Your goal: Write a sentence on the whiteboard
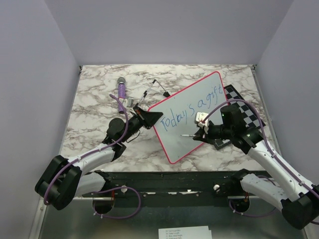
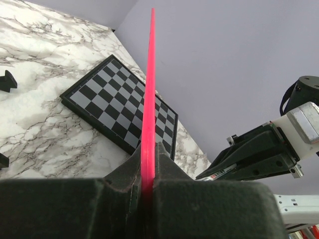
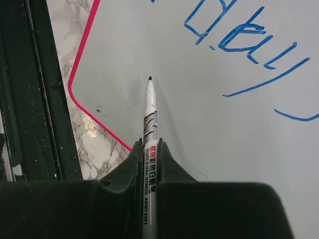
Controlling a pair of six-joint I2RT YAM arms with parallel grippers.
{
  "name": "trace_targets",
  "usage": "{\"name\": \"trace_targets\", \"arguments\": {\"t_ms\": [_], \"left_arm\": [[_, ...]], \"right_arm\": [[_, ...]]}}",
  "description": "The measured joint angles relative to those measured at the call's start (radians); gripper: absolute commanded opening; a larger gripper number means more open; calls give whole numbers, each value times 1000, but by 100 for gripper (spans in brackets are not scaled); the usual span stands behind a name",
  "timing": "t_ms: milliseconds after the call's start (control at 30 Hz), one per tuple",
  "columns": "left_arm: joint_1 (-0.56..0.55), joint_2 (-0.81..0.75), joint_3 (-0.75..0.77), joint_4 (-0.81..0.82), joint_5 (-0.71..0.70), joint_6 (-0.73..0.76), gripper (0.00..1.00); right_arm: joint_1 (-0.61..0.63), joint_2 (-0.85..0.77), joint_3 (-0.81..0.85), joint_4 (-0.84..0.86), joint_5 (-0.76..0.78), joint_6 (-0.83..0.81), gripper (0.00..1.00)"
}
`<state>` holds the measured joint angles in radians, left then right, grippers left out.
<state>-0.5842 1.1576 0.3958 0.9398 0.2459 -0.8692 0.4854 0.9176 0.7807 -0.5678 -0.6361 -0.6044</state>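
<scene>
The whiteboard (image 1: 174,144) lies tilted across the marble table, its pink-red rim (image 2: 149,89) edge-on in the left wrist view. My left gripper (image 1: 149,117) (image 2: 148,149) is shut on the board's left edge. The sentence (image 1: 192,110) reads "Today's a gift" in blue, and part of it (image 3: 244,40) shows in the right wrist view. My right gripper (image 1: 200,134) (image 3: 150,147) is shut on a white marker (image 3: 150,114). The marker's dark tip points at bare board below the words. I cannot tell whether the tip touches the surface.
A black-and-white chessboard (image 1: 244,112) (image 2: 114,104) lies under the whiteboard's far right side. A purple-handled tool (image 1: 121,87) and thin black parts (image 1: 159,87) lie at the back left. A black rail (image 1: 164,179) runs along the near edge.
</scene>
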Motion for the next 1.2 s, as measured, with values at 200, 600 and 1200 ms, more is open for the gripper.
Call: {"name": "trace_targets", "arguments": {"t_ms": [200,600,1200], "left_arm": [[0,0,0,0,-3,-1,0],[-1,0,0,-1,-5,-3,0],[-1,-37,0,-46,-14,1,0]], "right_arm": [[6,-10,-8,30,39,9,1],[5,-18,-18,66,209,35,1],[-116,-44,166,6,42,40,0]]}}
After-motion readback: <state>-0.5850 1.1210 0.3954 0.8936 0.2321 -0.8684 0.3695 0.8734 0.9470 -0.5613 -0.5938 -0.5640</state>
